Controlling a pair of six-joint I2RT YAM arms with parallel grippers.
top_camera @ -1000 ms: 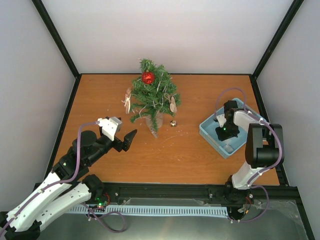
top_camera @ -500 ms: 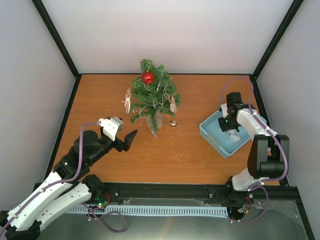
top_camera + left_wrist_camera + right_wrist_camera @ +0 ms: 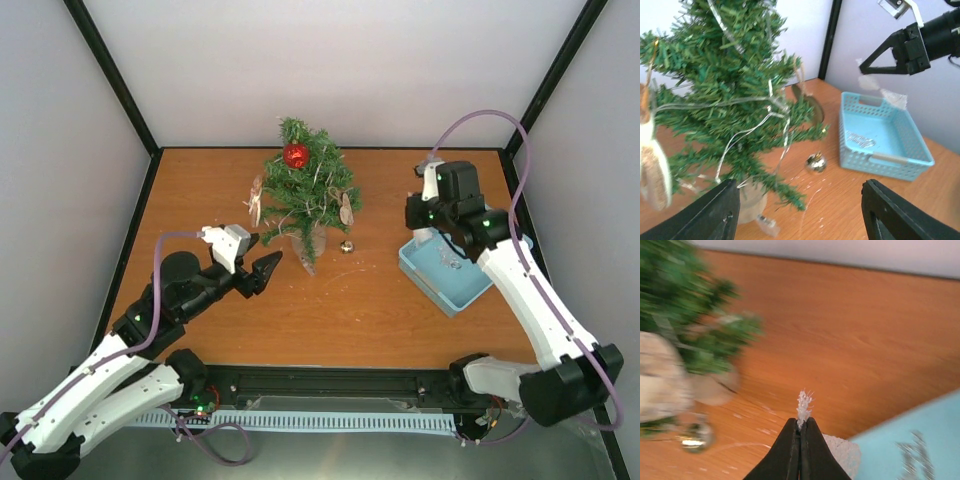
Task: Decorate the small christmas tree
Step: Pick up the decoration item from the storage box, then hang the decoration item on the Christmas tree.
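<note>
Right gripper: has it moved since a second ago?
Yes. The right gripper has left the basket's middle, going left toward the tree, to the basket's far-left edge, shut on a white ornament.

Both arms share one build: long white shells for the links, black housings at the joints. On the left arm (image 3: 100,375), a lilac cable (image 3: 158,300) loops out behind the left claw (image 3: 800,182) and runs back along the white links. That claw carries a white block (image 3: 228,242) at its rear, and its fingers (image 3: 705,215) are dark, matt wedges tapering to blunt tips. The right arm (image 3: 525,290) has a second lilac cable (image 3: 490,115), curving in a tall loop behind the right claw (image 3: 800,426). Small green lights (image 3: 487,222) glow on the black housings just behind that claw. Its fingers (image 3: 790,450) are black and smooth, narrowing to a fine point.
</note>
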